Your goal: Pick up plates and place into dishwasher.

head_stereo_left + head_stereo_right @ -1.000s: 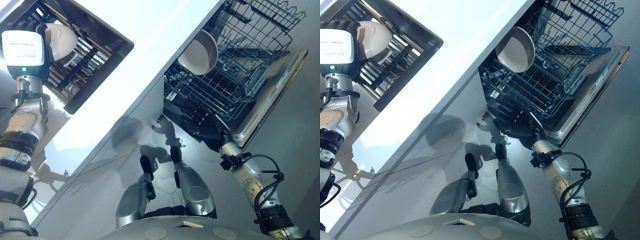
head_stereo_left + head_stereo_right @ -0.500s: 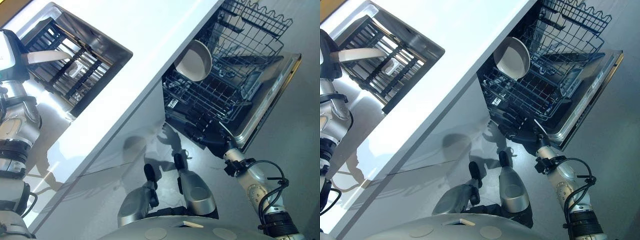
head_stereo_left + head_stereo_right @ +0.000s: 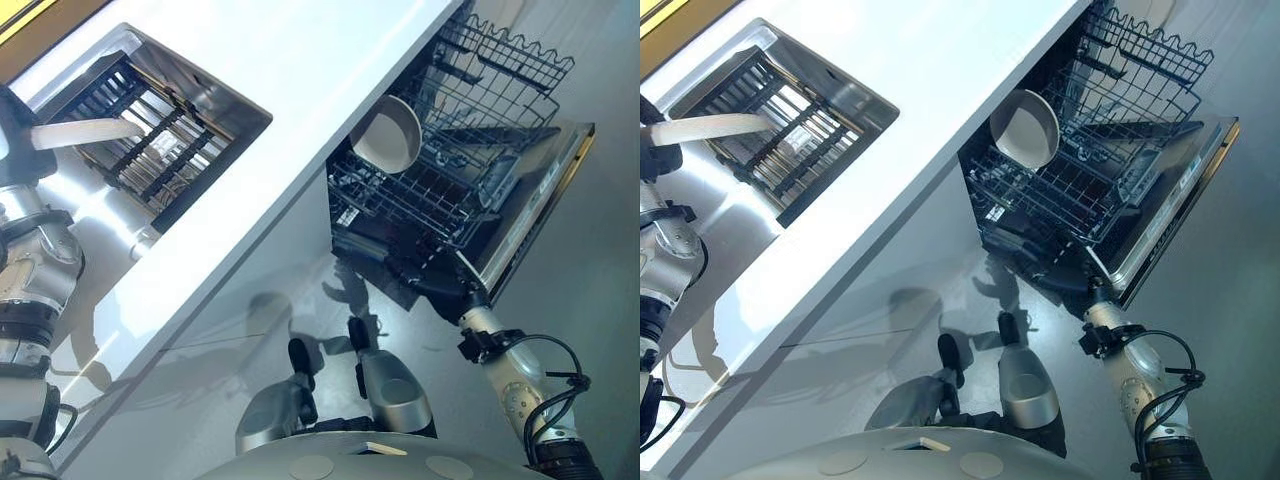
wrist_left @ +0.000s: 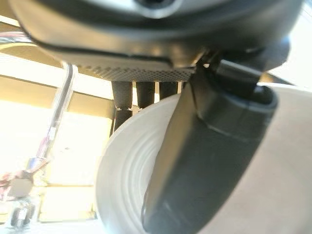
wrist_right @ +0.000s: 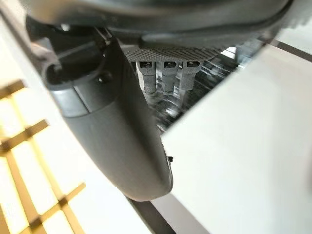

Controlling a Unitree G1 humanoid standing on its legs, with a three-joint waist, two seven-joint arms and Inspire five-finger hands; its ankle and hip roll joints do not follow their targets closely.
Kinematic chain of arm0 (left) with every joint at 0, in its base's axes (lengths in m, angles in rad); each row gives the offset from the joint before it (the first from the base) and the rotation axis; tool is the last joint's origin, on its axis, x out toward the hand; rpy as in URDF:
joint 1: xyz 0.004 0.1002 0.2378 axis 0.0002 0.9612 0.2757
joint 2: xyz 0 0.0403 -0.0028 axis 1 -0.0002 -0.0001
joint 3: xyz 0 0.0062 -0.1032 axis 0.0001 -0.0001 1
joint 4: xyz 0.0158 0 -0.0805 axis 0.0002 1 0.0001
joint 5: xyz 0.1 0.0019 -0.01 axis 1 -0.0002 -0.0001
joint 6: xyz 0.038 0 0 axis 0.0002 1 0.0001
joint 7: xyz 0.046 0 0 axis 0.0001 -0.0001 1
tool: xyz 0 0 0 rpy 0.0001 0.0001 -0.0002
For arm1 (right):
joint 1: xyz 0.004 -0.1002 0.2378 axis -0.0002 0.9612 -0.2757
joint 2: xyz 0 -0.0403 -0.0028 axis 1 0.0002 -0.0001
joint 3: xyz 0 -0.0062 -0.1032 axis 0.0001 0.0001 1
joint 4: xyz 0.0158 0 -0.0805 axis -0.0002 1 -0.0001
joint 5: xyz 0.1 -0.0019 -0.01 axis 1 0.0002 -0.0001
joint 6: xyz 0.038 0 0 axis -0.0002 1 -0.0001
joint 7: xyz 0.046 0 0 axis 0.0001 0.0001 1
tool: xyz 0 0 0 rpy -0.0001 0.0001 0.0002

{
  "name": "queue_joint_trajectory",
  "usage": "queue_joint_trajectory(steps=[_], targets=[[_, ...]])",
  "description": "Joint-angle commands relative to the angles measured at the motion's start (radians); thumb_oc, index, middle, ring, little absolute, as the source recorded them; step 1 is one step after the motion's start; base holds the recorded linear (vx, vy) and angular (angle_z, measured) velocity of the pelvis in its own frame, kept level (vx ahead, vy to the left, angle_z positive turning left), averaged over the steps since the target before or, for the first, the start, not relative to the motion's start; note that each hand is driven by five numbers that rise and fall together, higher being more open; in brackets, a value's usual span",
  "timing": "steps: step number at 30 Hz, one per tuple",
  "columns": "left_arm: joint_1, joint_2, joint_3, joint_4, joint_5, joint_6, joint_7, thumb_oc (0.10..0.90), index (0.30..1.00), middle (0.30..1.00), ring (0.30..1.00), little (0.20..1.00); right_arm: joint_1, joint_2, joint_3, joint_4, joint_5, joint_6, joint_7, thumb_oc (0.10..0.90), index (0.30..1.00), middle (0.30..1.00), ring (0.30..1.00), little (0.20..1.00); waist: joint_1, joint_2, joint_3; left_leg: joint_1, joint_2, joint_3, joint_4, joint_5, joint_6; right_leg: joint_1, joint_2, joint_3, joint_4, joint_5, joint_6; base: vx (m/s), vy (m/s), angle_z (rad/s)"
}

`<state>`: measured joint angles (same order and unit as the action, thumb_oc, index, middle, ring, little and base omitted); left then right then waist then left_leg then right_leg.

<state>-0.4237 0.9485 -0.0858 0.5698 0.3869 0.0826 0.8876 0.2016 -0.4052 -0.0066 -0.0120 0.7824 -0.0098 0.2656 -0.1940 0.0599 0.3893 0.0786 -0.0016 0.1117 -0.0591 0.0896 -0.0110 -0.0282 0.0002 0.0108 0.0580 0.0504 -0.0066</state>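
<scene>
—Holding anything on the left?

—Yes: left hand [image 4: 209, 146] clamped on a white plate [image 4: 122, 185], thumb laid flat across the plate's face, fingers [image 4: 122, 97] curled behind its far rim. Pinches it between the two.

—And the arm's pose?

—Raised and bent at the elbow, forearm upright, wrist turned so that the plate [image 3: 85, 132] sticks out sideways from the hand, nearly upright, edge toward the camera. Hangs over the near end of the sink [image 3: 225, 95], with the dark dish rack [image 3: 150, 150] just past the plate's free edge and below it.

—Touching that rack?

—Cannot tell from the head views; looks lifted clear of the bars.

—Right side?

—Right hand [image 3: 430, 282] reached forward and down on an outstretched arm, well apart from the left hand, across the white countertop [image 3: 330, 60]. Sits at the near corner of the open dishwasher door [image 3: 540, 190], right beside the lower rack [image 3: 420, 190]. Fingers [image 5: 168, 73] straight and side by side, thumb [image 5: 112, 126] angled away from them, nothing between. Loose, not gripping.

—Resting on the door?

—Close to its edge; contact not clear.

—Anything loaded?

—One second plate [image 3: 388, 135], white and deep, standing on edge in the lower rack, beyond the right hand's fingertips and up toward the countertop's side. Leans against the wires, hollow face turned toward the camera.
</scene>
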Motion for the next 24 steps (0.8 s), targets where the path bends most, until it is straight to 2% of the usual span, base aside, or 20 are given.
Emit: queue_joint_trajectory(steps=[1, 5, 8, 12, 16, 19, 20, 24], targets=[[-0.001, 0.090, 0.142, -0.037, -0.012, -0.083, 0.137, 0.100, 0.300, 0.300, 0.300, 0.200, 0.014, 0.014, -0.029, -0.181, 0.028, -0.120, -0.019, 0.800, 0.900, 0.900, 0.900, 0.900, -0.007, -0.020, -0.170, -0.041, -0.101, -0.005, 0.102, -0.128, 0.032, 0.003, -0.019, -0.003, 0.012, -0.059, 0.114, -0.03, 0.010, 0.05], [-0.024, 0.079, 0.176, -0.095, -0.024, -0.172, 0.182, 0.100, 0.300, 0.300, 0.300, 0.200, 0.002, 0.036, -0.043, -0.200, 0.015, -0.097, -0.058, 0.800, 0.900, 0.900, 0.900, 0.900, -0.008, -0.015, -0.203, -0.016, -0.095, -0.007, 0.069, -0.124, 0.024, 0.024, -0.013, -0.007, -0.004, -0.067, 0.110, -0.02, 0.016, 0.05], [-0.031, 0.074, 0.191, -0.142, -0.034, -0.212, 0.196, 0.100, 0.300, 0.300, 0.300, 0.200, -0.008, 0.045, -0.044, -0.202, 0.005, -0.088, -0.066, 0.800, 0.900, 0.900, 0.900, 0.900, -0.005, -0.013, -0.220, 0.000, -0.094, -0.011, 0.050, -0.125, 0.021, 0.038, -0.011, -0.011, -0.015, -0.071, 0.107, -0.01, 0.004, 0.02], [-0.047, 0.052, 0.210, -0.210, -0.064, -0.274, 0.202, 0.100, 0.300, 0.300, 0.300, 0.200, -0.032, 0.049, -0.044, -0.221, -0.019, -0.107, -0.095, 0.800, 0.900, 0.900, 0.900, 0.900, 0.000, -0.008, -0.241, 0.023, -0.093, -0.017, 0.024, -0.128, 0.019, 0.058, -0.007, -0.018, -0.031, -0.081, 0.100, -0.04, 0.009, 0.10], [-0.058, 0.015, 0.192, -0.310, -0.080, -0.320, 0.166, 0.100, 0.300, 0.300, 0.300, 0.200, -0.104, -0.013, -0.063, -0.258, -0.148, -0.237, -0.184, 0.800, 0.900, 0.900, 0.900, 0.900, 0.013, -0.005, -0.262, 0.041, -0.086, -0.025, 0.005, -0.135, 0.016, 0.076, -0.001, -0.031, -0.037, -0.097, 0.096, -0.10, -0.026, 0.06], [-0.046, 0.003, 0.170, -0.386, -0.110, -0.322, 0.128, 0.100, 0.300, 0.300, 0.300, 0.200, -0.161, -0.102, -0.071, -0.259, -0.304, -0.368, -0.284, 0.800, 0.900, 0.900, 0.900, 0.900, 0.026, -0.004, -0.269, 0.048, -0.082, -0.028, -0.001, -0.141, 0.016, 0.081, 0.004, -0.037, -0.028, -0.110, 0.094, -0.11, -0.027, 0.09], [-0.051, -0.006, 0.149, -0.435, -0.125, -0.307, 0.091, 0.100, 0.300, 0.300, 0.300, 0.200, -0.207, -0.167, -0.066, -0.243, -0.397, -0.412, -0.356, 0.800, 0.900, 0.900, 0.900, 0.900, 0.040, -0.005, -0.276, 0.048, -0.081, -0.035, -0.002, -0.142, 0.016, 0.082, 0.008, -0.038, -0.021, -0.117, 0.092, -0.13, -0.034, 0.16], [-0.087, -0.016, 0.096, -0.487, -0.164, -0.288, -0.005, 0.100, 0.300, 0.300, 0.300, 0.200, -0.308, -0.282, -0.044, -0.217, -0.552, -0.448, -0.421, 0.800, 0.900, 0.900, 0.900, 0.900, 0.067, -0.011, -0.281, 0.044, -0.078, -0.045, -0.001, -0.136, 0.017, 0.083, 0.009, -0.051, -0.004, -0.120, 0.090, -0.15, -0.030, 0.08]])
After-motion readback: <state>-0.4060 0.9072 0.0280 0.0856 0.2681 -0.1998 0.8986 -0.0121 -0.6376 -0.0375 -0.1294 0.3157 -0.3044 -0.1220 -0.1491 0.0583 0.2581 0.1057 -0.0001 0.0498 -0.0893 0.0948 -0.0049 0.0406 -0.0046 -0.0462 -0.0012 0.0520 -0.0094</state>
